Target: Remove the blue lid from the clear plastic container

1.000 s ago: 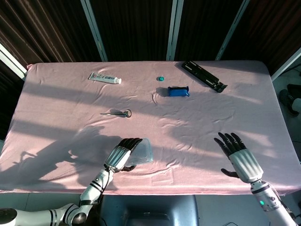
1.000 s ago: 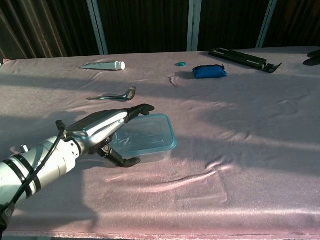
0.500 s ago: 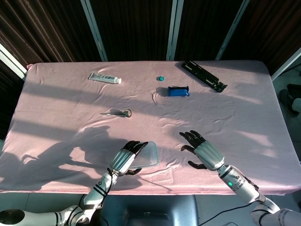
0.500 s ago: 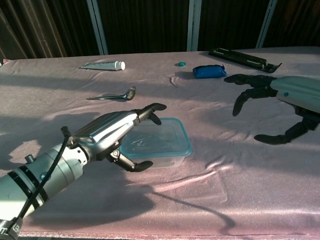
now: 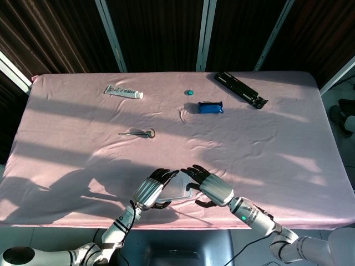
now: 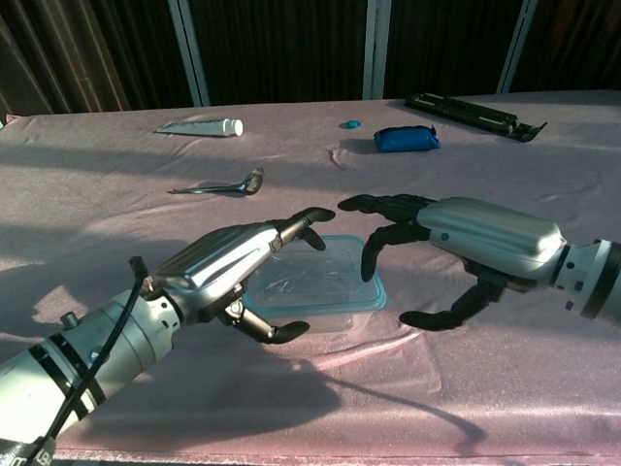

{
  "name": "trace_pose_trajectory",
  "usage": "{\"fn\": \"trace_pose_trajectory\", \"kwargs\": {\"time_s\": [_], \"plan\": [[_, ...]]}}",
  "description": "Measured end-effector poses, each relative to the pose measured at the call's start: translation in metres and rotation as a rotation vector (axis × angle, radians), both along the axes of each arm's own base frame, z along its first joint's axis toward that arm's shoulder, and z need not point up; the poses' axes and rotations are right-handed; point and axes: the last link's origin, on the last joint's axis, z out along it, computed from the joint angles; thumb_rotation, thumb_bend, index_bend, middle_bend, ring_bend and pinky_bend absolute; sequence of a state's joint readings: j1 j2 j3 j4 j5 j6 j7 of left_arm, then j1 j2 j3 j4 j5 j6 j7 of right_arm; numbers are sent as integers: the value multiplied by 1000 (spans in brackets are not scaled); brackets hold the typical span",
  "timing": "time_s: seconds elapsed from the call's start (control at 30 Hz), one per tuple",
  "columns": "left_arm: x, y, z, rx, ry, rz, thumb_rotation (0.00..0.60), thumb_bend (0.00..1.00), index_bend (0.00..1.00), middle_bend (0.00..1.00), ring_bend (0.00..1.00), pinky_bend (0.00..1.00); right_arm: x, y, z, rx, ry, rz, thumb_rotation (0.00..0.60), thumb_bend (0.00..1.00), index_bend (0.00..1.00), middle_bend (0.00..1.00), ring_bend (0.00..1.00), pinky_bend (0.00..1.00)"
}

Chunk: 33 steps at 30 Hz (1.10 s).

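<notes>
Zero progress: lid [image 6: 315, 282] sat on container [image 6: 325, 317]. Left hand [image 6: 228, 267] gripped the container; right hand [image 6: 456, 238] hovered, fingers spread, holding nothing.

Table [image 5: 66, 127] with wrinkled pink cloth. Clear box with blue lid [image 6: 315, 283] sits on it at near edge. Landmark: blue pouch [image 5: 211, 107]. Small teal cap [image 5: 190, 92] just behind-left of pouch. Long black bar [image 5: 241, 89] behind-right of pouch. White tube [image 5: 123, 91] far left of pouch. Metal tool [image 5: 137, 133] front-left of pouch.
</notes>
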State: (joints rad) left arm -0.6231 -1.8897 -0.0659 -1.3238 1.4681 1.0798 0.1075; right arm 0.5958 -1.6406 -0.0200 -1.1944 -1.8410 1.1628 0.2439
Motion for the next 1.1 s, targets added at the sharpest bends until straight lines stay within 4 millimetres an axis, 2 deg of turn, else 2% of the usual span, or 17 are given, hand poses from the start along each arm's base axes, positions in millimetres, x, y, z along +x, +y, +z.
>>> {"fn": "trace_pose_trajectory", "kwargs": {"time_s": [0.73, 1.1], "plan": [[-9, 0, 0, 1, 21, -5, 600, 373, 0, 515, 498, 518, 16, -8, -15, -1, -2, 1, 600, 412, 661, 108, 0, 0], [-11, -1, 0, 2, 22, -6, 600, 372, 0, 520, 500, 520, 22, -8, -18, 8, -23, -4, 600, 416, 684, 121, 0, 0]]}}
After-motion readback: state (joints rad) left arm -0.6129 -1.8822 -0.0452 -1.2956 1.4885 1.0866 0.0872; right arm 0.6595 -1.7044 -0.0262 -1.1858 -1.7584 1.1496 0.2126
